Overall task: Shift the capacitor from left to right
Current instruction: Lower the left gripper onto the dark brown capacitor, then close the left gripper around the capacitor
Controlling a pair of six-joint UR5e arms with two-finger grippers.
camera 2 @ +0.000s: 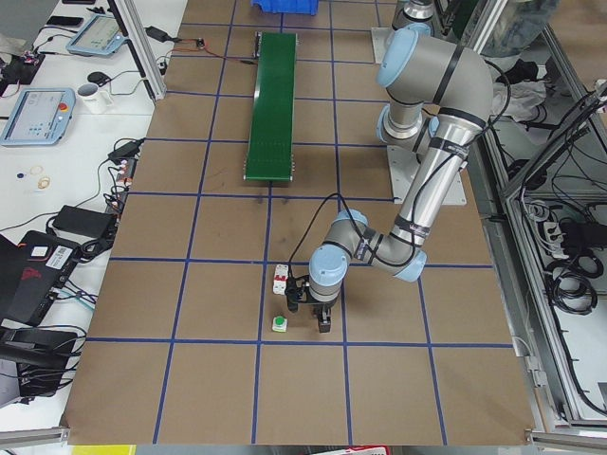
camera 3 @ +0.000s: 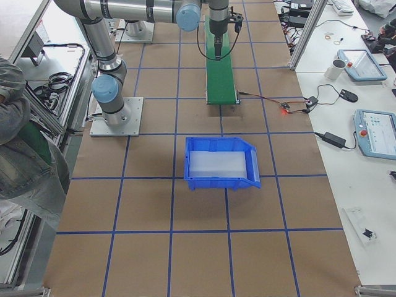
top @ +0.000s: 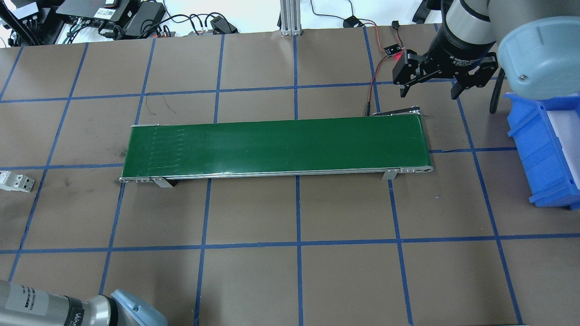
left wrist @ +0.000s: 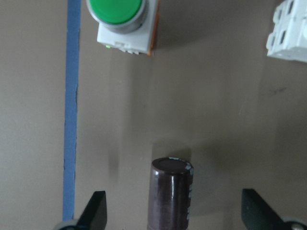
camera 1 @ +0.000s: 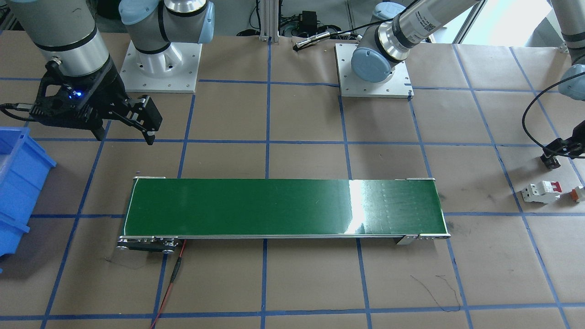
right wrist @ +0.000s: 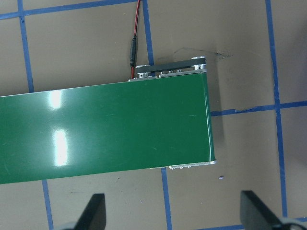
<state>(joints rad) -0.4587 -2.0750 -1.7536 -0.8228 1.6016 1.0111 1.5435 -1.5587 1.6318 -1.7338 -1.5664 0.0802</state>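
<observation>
The capacitor (left wrist: 171, 194), a dark brown cylinder, lies on the brown table paper at the robot's left end. My left gripper (left wrist: 175, 213) is open and low over it, with one finger on each side and a clear gap to both. In the front-facing view the left gripper (camera 1: 555, 153) sits at the right edge, and it also shows in the exterior left view (camera 2: 310, 315). My right gripper (top: 428, 93) is open and empty above the table, over the right end of the green conveyor belt (top: 276, 145).
A white breaker with red levers (camera 1: 542, 191) and a green push button on an orange-and-white base (left wrist: 117, 14) lie close to the capacitor. A blue bin (top: 548, 149) stands at the robot's right. A red wire (right wrist: 135, 28) leads to the conveyor's right end.
</observation>
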